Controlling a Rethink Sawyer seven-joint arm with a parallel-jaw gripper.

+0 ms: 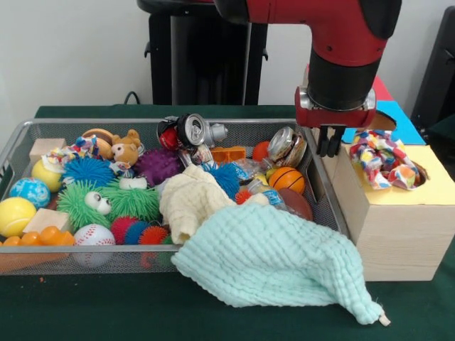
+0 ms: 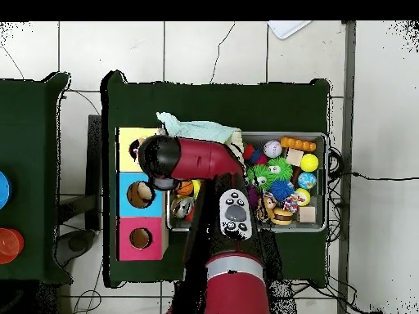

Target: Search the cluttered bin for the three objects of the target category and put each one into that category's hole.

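My gripper (image 1: 330, 145) hangs shut and holds nothing, above the gap between the wire bin (image 1: 142, 122) and the wooden box (image 1: 398, 227). A colourful knotted rope toy (image 1: 384, 160) lies in the hole of the box's yellow section, just right of the gripper. A similar rope toy (image 1: 73, 151) sits at the bin's back left beside a teddy bear (image 1: 126, 149). In the overhead view the arm's end (image 2: 159, 157) covers the gripper, over the yellow section (image 2: 128, 137) next to the bin (image 2: 326, 163).
A mint cloth (image 1: 277, 263) spills over the bin's front right corner onto the table. A cream cloth (image 1: 188, 202), drink cans (image 1: 192, 131), a small basketball (image 1: 286, 179), spiky balls (image 1: 89, 170) and a baseball (image 1: 94, 236) fill the bin. Blue (image 2: 141, 195) and pink (image 2: 141, 239) sections each have a hole.
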